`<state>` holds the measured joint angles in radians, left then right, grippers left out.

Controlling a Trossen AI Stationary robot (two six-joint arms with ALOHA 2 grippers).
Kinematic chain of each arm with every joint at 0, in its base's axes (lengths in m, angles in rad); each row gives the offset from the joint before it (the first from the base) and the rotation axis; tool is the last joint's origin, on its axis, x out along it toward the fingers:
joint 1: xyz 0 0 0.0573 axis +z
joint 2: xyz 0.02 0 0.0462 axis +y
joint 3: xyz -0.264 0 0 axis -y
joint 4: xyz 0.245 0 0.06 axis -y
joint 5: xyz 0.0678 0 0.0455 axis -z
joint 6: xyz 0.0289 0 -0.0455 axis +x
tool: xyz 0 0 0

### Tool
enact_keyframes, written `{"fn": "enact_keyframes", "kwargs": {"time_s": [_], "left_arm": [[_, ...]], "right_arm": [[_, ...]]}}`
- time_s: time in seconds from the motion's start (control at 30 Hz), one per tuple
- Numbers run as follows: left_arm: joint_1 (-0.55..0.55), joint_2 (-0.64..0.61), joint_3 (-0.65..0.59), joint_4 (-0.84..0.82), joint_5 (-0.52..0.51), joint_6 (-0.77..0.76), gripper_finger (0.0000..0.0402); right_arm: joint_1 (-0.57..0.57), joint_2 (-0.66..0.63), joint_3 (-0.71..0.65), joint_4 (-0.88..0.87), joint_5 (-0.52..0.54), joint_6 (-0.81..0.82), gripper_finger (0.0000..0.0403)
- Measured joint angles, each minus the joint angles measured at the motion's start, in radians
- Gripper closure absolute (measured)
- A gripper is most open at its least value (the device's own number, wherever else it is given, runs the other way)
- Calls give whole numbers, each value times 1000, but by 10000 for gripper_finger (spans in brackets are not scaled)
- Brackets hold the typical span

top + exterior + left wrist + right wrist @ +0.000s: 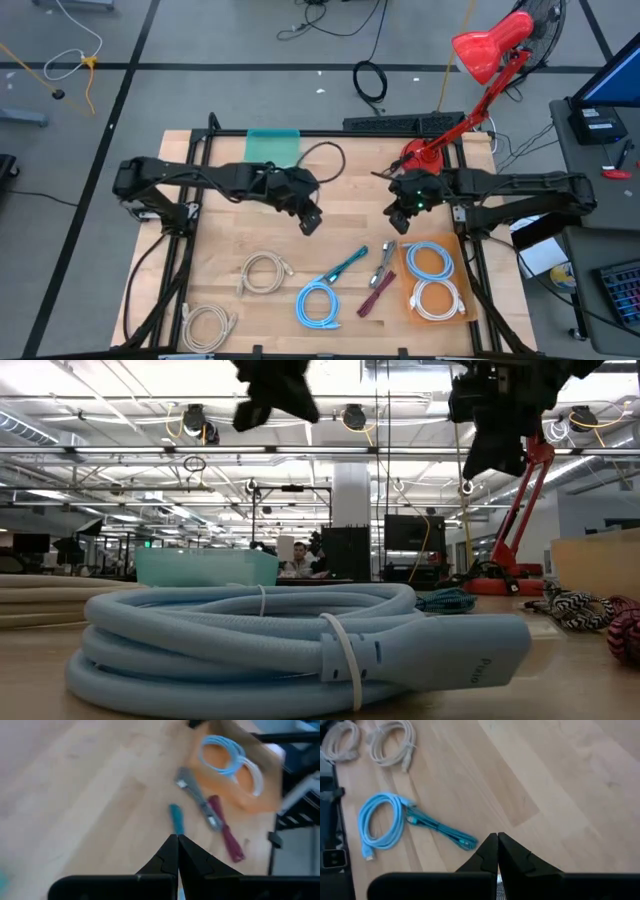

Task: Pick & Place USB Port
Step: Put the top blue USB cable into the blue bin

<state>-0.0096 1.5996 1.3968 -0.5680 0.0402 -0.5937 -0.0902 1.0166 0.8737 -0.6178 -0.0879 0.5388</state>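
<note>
High view: both arms hang above the table's middle, holding nothing.
Left gripper (311, 222): jaws shut.
Right gripper (398, 217): jaws shut, nearer the orange tray (405, 290).
Blue cable coil (319, 304): left of the orange tray, nearer the table's front edge than both grippers.
Long axis: runs toward the teal cable (345, 265).

Two cables (432, 279) lie coiled in an orange tray (407, 300) near the table's (230, 235) right front corner. A blue cable (318, 304) lies coiled by the front edge.
</note>
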Motion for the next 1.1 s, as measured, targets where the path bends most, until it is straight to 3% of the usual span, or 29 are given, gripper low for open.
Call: {"fn": "enact_keyframes", "kwargs": {"time_s": [0.17,0.27,0.43,0.57,0.67,0.83,1.0,1.1], "left_arm": [[-32,129,0,155,106,17,396],[-49,205,0,192,105,33,396],[-88,273,0,157,96,116,396],[-133,283,22,87,129,235,396],[-162,282,82,-10,95,335,388],[-183,318,216,-117,37,399,325],[-198,445,357,-170,36,415,243],[-208,523,415,-224,33,382,214]], "right_arm": [[7,-66,0,15,33,21,403],[7,-133,0,-19,108,72,403],[7,-237,0,-99,220,99,403],[6,-286,0,-151,222,98,403],[7,-297,0,-184,222,104,403],[7,-297,0,-201,241,111,403],[6,-296,0,-204,271,108,403],[5,-297,0,-213,278,104,403]]}}
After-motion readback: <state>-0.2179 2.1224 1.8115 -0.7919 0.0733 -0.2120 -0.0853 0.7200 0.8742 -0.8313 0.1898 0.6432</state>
